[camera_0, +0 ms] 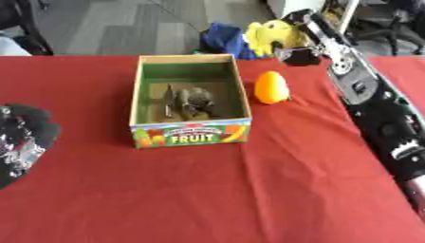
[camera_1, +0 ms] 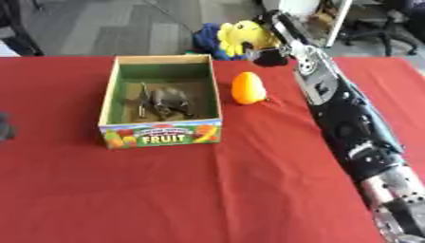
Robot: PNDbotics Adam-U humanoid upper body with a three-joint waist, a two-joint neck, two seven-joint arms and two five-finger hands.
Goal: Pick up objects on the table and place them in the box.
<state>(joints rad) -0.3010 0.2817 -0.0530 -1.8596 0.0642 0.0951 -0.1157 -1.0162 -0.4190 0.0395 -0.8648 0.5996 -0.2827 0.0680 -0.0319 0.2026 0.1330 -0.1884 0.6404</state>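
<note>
An open cardboard box [camera_0: 136, 97] with a FRUIT label stands on the red table, and a grey toy [camera_0: 192, 101] lies inside it. An orange fruit-shaped object [camera_0: 271, 87] stands just right of the box. At the table's far edge is a yellow plush toy [camera_0: 268, 35]. My right arm stretches up the right side, and my right hand [camera_0: 297, 55] is at the toy's lower right, fingers curled against it. My left hand [camera_0: 21, 137] hovers at the left edge, apart from everything, fingers relaxed.
A blue soft object [camera_0: 219, 40] sits behind the table edge beside the yellow toy. My right forearm [camera_1: 348, 118] covers the table's right strip. The red cloth [camera_0: 207, 190] stretches in front of the box. Office chairs and grey floor lie beyond.
</note>
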